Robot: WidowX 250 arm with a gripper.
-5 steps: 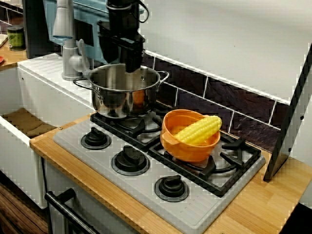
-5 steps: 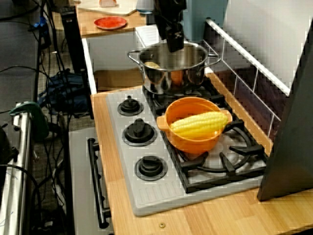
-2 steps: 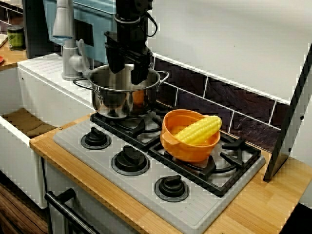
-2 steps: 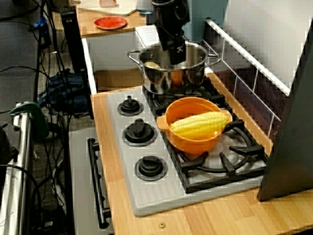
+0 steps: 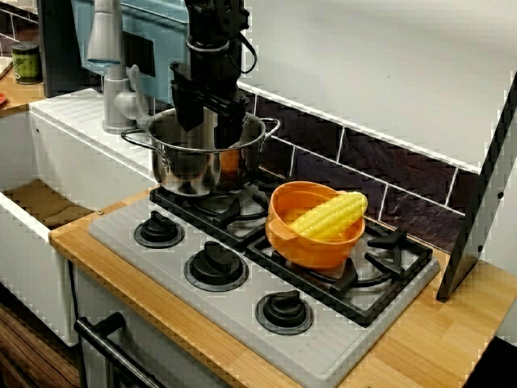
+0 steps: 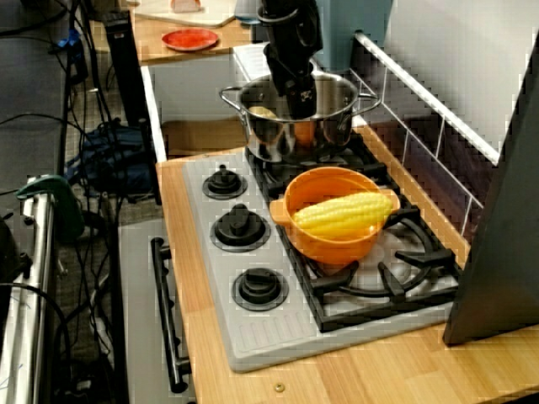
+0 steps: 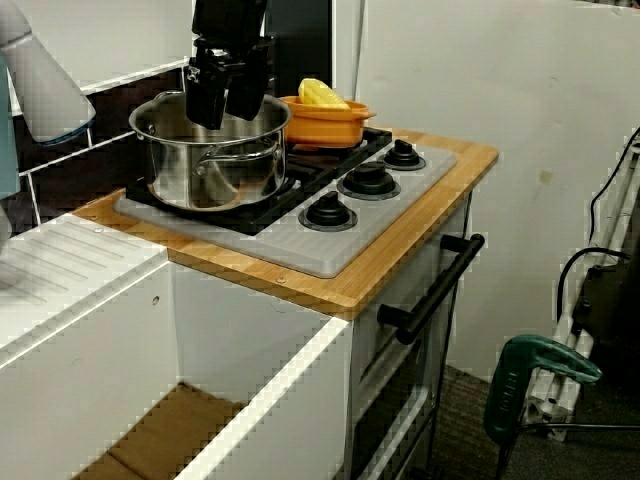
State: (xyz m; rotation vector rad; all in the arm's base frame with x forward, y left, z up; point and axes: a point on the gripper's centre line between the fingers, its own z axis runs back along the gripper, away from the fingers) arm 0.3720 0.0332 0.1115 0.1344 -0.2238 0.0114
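My black gripper (image 5: 212, 121) hangs open over the mouth of a steel pot (image 5: 190, 166) on the back left burner, its fingertips about level with the rim. From the sink side the two fingers (image 7: 200, 100) stand apart with nothing between them. From the stove's right end the gripper (image 6: 299, 99) hides part of the pot's inside; a pale thing (image 6: 263, 111) shows at the far inner wall, and I cannot tell what it is. On the burner to the right sits an orange bowl (image 5: 311, 246) holding a yellow corn cob (image 5: 329, 215).
Three black knobs (image 5: 216, 267) line the stove's front. A white sink and a grey faucet (image 5: 109, 65) lie left of the pot. A dark tiled wall runs behind the stove. A black panel (image 5: 477, 202) leans at the right end. The oven handle (image 7: 430, 290) juts out in front.
The gripper has come down from above the pot to its rim and shifted slightly left. Pot, bowl and corn have not moved.
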